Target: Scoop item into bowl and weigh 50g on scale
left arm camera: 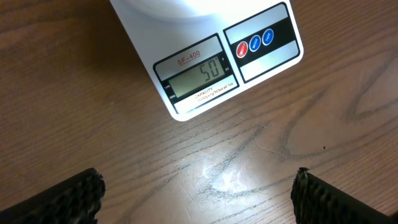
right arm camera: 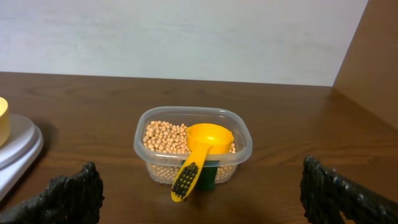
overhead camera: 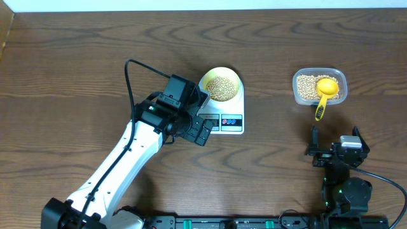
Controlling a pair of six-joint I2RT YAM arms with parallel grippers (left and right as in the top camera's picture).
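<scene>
The pale-yellow bowl (overhead camera: 220, 86) holds tan beans (overhead camera: 220, 88) and sits on the white scale (overhead camera: 224, 121). In the left wrist view the scale's display (left arm camera: 199, 76) reads 50. My left gripper (overhead camera: 200, 130) is open and empty, just left of the scale's front; its fingers frame bare table (left arm camera: 199, 193). More beans (right arm camera: 163, 135) lie in the clear tub (overhead camera: 320, 86) with the yellow scoop (overhead camera: 325, 92) resting in it. My right gripper (overhead camera: 337, 151) is open and empty, near the front edge below the tub (right arm camera: 199, 190).
The scale's red and blue buttons (left arm camera: 254, 45) face the front. The scoop's handle (right arm camera: 188, 175) sticks out over the tub's near rim toward my right gripper. A pale wall (right arm camera: 186, 37) bounds the table's far side.
</scene>
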